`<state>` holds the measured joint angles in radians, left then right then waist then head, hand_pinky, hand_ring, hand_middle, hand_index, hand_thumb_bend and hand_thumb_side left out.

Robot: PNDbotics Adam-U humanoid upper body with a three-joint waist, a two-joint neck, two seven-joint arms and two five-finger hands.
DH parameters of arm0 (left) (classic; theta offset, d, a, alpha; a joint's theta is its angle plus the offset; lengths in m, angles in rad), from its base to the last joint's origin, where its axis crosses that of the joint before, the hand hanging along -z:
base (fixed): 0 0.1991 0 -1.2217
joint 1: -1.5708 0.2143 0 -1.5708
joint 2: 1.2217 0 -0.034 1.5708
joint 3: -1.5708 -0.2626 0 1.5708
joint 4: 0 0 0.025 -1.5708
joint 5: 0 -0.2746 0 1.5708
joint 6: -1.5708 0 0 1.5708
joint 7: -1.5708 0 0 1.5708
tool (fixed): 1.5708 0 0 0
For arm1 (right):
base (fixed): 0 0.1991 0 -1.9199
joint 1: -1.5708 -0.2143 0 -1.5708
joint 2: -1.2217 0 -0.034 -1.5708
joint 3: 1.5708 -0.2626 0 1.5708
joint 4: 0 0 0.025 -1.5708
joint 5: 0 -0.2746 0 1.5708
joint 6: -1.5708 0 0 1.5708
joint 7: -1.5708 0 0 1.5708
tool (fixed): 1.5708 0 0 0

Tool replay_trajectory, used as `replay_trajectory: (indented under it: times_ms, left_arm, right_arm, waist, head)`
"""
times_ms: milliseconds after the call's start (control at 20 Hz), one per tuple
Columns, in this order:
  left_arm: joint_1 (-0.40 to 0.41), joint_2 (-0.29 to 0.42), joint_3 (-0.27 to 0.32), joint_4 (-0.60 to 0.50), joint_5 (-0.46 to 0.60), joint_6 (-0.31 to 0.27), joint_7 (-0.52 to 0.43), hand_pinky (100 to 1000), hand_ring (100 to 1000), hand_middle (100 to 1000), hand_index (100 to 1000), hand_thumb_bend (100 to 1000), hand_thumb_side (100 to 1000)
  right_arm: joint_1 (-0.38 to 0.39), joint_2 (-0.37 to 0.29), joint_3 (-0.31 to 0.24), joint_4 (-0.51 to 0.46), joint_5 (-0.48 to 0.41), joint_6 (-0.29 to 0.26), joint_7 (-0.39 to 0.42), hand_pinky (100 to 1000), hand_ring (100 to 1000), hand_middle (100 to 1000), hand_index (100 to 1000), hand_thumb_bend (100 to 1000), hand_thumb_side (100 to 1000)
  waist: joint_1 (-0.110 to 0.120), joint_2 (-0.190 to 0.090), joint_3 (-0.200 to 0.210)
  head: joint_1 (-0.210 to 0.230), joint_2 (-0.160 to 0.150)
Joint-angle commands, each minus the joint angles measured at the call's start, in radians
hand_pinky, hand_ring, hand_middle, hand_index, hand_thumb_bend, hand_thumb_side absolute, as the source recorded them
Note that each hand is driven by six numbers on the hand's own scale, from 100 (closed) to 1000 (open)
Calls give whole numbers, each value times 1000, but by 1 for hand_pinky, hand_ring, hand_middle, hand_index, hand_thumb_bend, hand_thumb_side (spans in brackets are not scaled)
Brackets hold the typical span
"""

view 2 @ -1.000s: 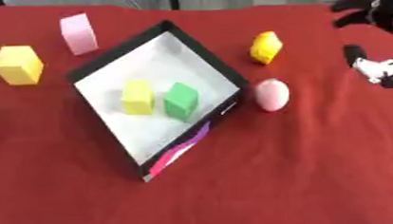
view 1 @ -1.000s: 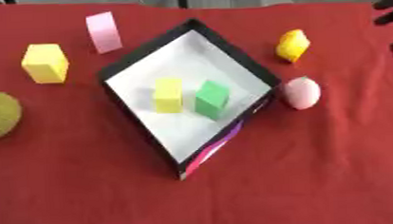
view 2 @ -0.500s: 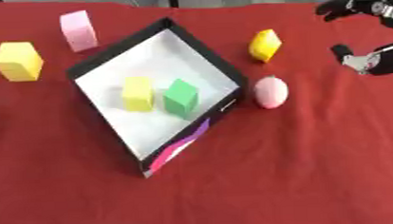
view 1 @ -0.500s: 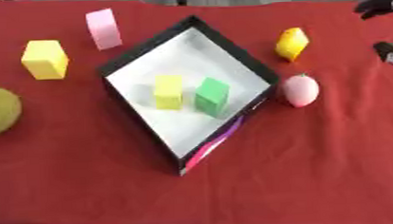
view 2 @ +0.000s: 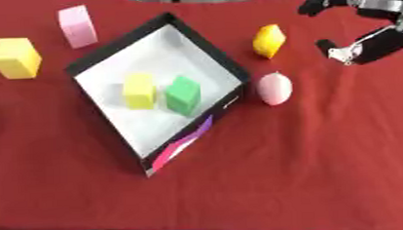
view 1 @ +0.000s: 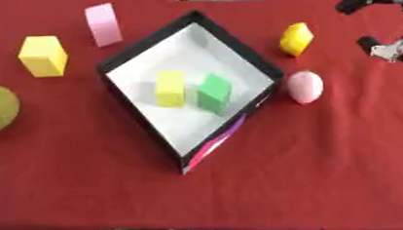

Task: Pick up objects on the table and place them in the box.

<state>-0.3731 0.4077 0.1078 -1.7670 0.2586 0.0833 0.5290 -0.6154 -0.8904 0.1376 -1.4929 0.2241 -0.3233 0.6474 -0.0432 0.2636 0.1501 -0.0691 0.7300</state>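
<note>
right hand point(view 2: 373, 21) | black casing, fingers and thumb | silver-grey band at the wrist end | pale silver-white part behind the thumb's dark tip | blocky, segmented fingers with rounded dark tips

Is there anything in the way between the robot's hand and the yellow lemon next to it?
Nothing visible. The right hand hangs open to the right of the yellow lemon, with only bare red cloth between them.

Two head-mounted eyes, looking steeply down, sharing box point(view 1: 134, 59) and red table point(view 1: 309, 161).
</note>
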Motion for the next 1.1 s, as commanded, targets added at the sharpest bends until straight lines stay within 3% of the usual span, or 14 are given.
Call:
replay_trajectory:
  times_ms: [50, 450, 750, 1100]
  left_arm:
    - [-7, 38, 6, -9, 3, 1, -1, 687, 818, 748, 743, 216, 703]
    - [-5, 43, 6, -4, 5, 0, -4, 687, 819, 748, 741, 209, 704]
    - [-5, 43, 5, -2, 7, 1, -7, 687, 820, 748, 740, 206, 706]
    - [-8, 40, 5, -2, 7, 1, -9, 688, 821, 749, 738, 204, 717]
  right_arm:
    - [-10, 0, -5, -18, 38, 21, 7, 968, 908, 912, 935, 100, 306]
    - [10, 28, 12, -53, 107, 56, -6, 976, 915, 914, 952, 100, 321]
    - [6, 48, 28, -89, 92, 66, 24, 995, 909, 907, 952, 100, 435]
    - [-8, 64, 48, -97, 97, 57, 58, 1000, 956, 943, 980, 100, 367]
  waist:
    - [3, -23, -2]
    - [3, -22, -4]
    - [5, -20, -2]
    - [6, -17, 3]
  head:
    - [9, 6]
    - [5, 7]
    - [-8, 9]
    - [-24, 14]
